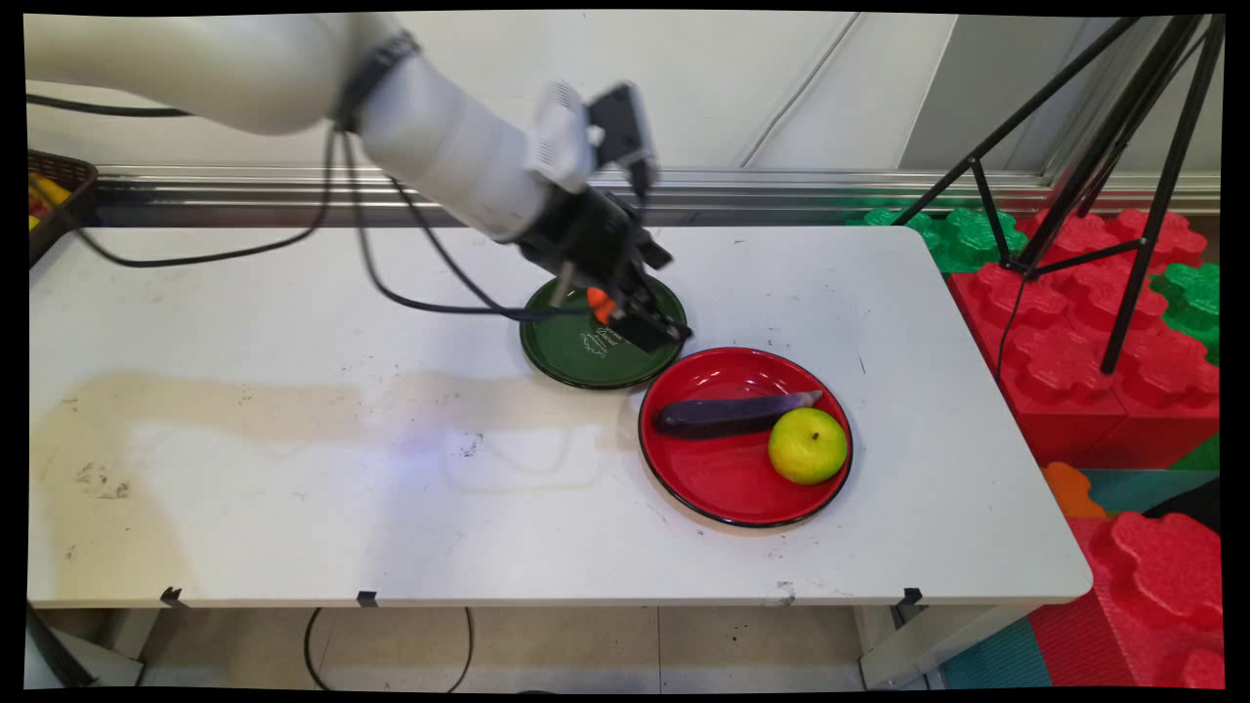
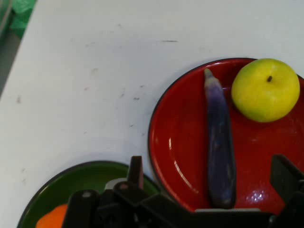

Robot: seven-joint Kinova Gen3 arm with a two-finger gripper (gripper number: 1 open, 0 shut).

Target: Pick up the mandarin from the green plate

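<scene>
Main view is showing the tool hanging high over the far right part of a green plate, with its black fingers reaching toward the edge of a red plate next to it. A small orange thing is showing just beside the fingers, on the green plate; the fingers are wide open and not gripping it. On the red plate a dark purple eggplant is lying across, and a yellow-green apple is touching its right end. The two plates are resting almost edge to edge on the white table.

Hand view is giving what the main one is giving too: the apple's stem dimple and the eggplant's pointed end, both seen from above on the red plate. The orange thing is appearing only as a small patch at the bottom left, on the green plate, beside the black linkage.

Only the main view is showing a black tripod and red and green foam blocks to the right of the table, and a dark basket at the far left.
</scene>
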